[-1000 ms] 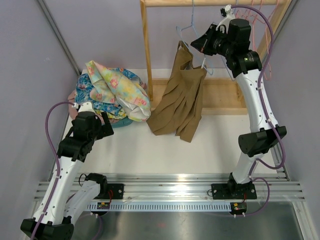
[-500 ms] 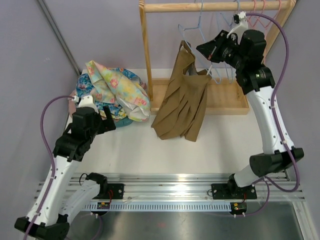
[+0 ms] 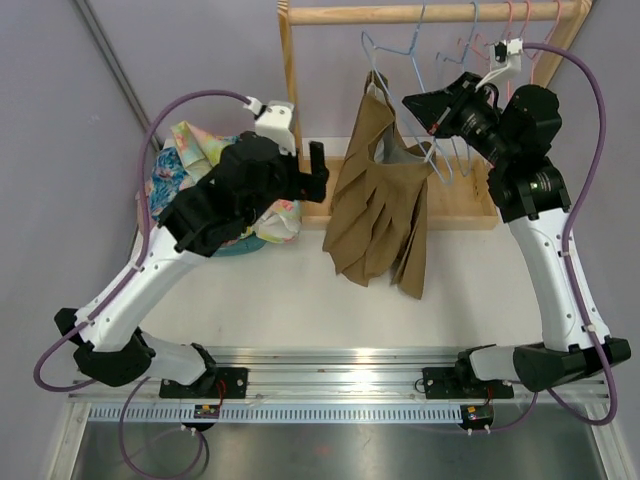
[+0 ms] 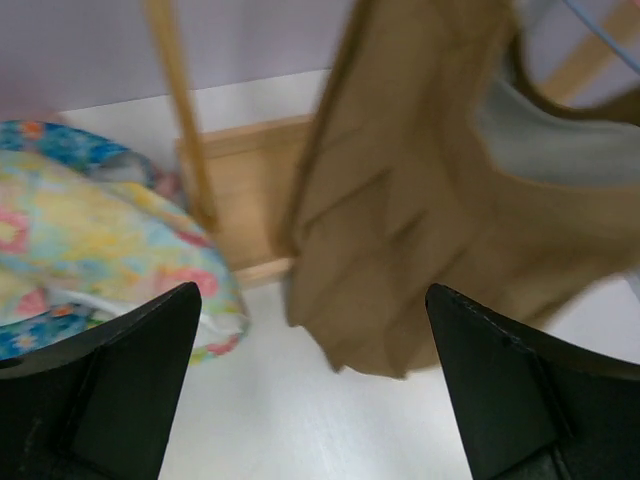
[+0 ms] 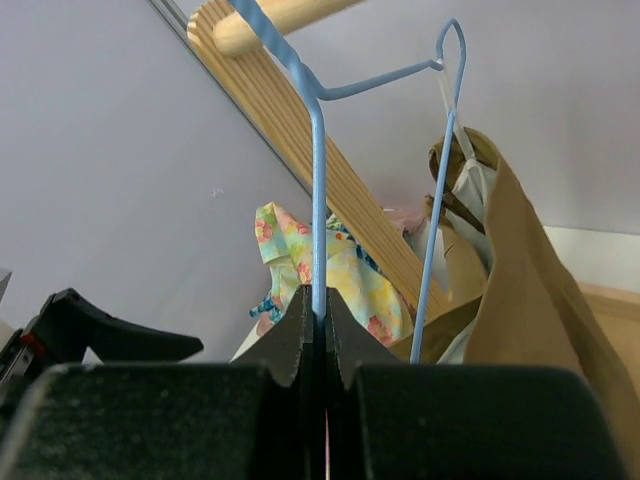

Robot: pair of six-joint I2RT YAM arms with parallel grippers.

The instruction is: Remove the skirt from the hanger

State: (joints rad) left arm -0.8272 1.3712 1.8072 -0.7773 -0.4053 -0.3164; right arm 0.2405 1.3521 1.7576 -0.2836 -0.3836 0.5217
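- Right now I am looking down on a pale surface [image 3: 290,300] with a wooden rack [image 3: 291,110] standing at its far edge.
- A tan pleated skirt [image 3: 380,210] is hanging in front of the rack from a light blue wire hanger [image 3: 378,62], with its folds dropping toward the surface. I cannot tell whether the hem is touching it.
- The skirt's waistband is gaping open at the top and showing a pale grey lining.
- My right arm [image 3: 545,240] is reaching up and across from the right side. Its jaws are clenched on the hanger's thin wire, to the right of the skirt's waist.
- In the right wrist view, the blue wire [image 5: 318,180] is rising straight out of the pinched jaws. A pale loop is running from the hanger's far corner down to the skirt [image 5: 530,290].
- I cannot tell whether the hanger's hook is resting on the rack's top rail [image 3: 430,12].
- My left arm [image 3: 225,195] is stretching in from the left. Its jaws are spread wide and gripping nothing, just beside the rack's upright post and close to the skirt's left edge.
- In the left wrist view, the skirt [image 4: 420,210] is filling the space ahead of the open jaws, blurred.
- A heap of floral clothes [image 3: 190,150] is lying at the left, partly hidden behind the left arm.
- Spare blue and pink hangers [image 3: 475,55] are hanging on the rail at the right.
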